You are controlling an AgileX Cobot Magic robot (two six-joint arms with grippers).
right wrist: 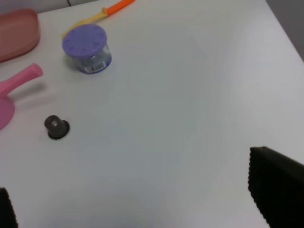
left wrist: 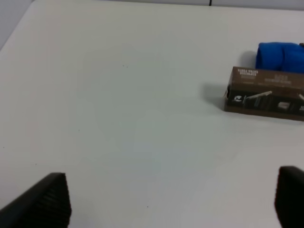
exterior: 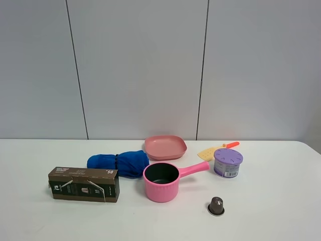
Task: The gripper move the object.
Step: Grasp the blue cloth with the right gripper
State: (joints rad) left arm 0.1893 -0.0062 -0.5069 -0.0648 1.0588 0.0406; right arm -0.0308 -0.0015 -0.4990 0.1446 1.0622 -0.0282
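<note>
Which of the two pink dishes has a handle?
The pink saucepan, nearer the camera; the pink plate behind it has no handle.

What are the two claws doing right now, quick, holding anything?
Left gripper: open, holding nothing.
Right gripper: open, holding nothing.

A white table [exterior: 281,201] spans the near scene; behind it stands a pale grey panelled wall [exterior: 140,65] with dark vertical seams.

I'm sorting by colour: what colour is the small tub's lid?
Purple; the lid shows best in the right wrist view.
</note>
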